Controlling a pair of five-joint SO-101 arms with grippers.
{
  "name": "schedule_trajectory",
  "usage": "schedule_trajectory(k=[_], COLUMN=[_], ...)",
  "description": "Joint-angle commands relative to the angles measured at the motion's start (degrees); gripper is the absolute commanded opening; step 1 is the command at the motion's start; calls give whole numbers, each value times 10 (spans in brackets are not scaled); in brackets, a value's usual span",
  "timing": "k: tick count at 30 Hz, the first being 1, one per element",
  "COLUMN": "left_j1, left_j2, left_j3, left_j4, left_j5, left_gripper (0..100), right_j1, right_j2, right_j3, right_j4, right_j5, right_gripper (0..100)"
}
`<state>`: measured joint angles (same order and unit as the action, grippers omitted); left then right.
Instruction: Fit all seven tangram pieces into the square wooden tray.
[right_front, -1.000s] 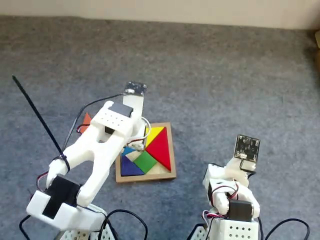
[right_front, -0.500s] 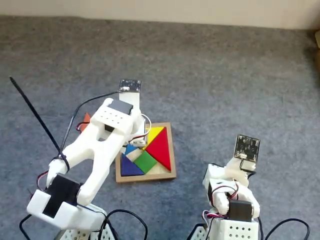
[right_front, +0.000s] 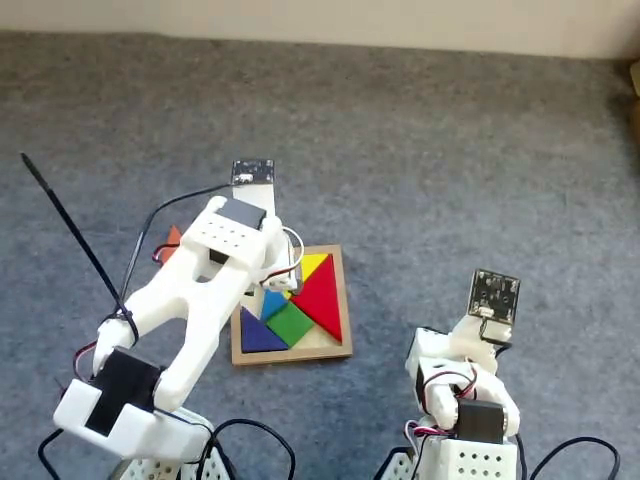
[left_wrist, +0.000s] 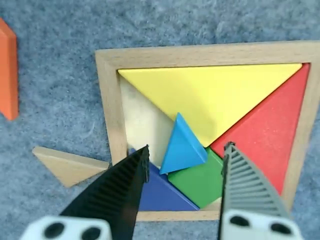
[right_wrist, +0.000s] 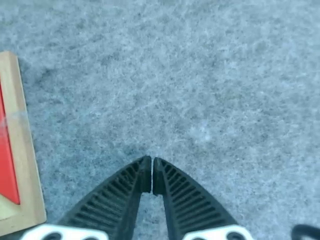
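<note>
Carpet (right_front: 450, 150) carried everything. Nearest, the right arm (right_front: 460, 385) sat folded at the carpet's near edge. Its wrist view showed the right gripper (right_wrist: 152, 161) with jaws pressed together over bare pile, the wooden tray (right_wrist: 22, 125) near it. The left arm (right_front: 200, 290) lay over the tray's far left corner, covering it from above. Its wrist view showed the left gripper (left_wrist: 187, 147), jaws spread, above a light blue triangle (left_wrist: 182, 147) in the tray. Around that piece sat a dark blue triangle (left_wrist: 162, 195), green square (left_wrist: 200, 180), red triangle (left_wrist: 260, 145) and yellow triangle (left_wrist: 210, 95). Just outside the tray's left rim a plain wooden triangle (left_wrist: 67, 162) lay on the carpet, at a spot the arm covered from above. Farther off lay an orange piece (right_front: 172, 243).
</note>
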<state>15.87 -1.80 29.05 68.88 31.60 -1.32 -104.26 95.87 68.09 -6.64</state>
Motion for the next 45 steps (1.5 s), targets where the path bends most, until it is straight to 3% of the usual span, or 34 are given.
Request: schedule_trajectory(k=[1,12,20,36,41,45], left_j1=[9,-62,-63,-73,-73,-95], left_j2=[-9,-2,-1,-10,-10,-10], left_j3=[-17,-11,42,40,-7,-39], left_j4=[-9,-23,-72,-76,-9,31], left_j5=[4,4,-43,-45,-49,-96], left_gripper=[239,238,238,238,238,226], right_j1=[5,6,6,6,6,5], right_j2=[-12,-12,-12,-12,-12,-11], right_j3=[65,65,65,65,65,65], right_j4=[-2,-2,-2,-2,-2,-2], right_j5=[-4,-4,-4,-4,-4,-4], right_gripper=[19,19,19,19,19,19])
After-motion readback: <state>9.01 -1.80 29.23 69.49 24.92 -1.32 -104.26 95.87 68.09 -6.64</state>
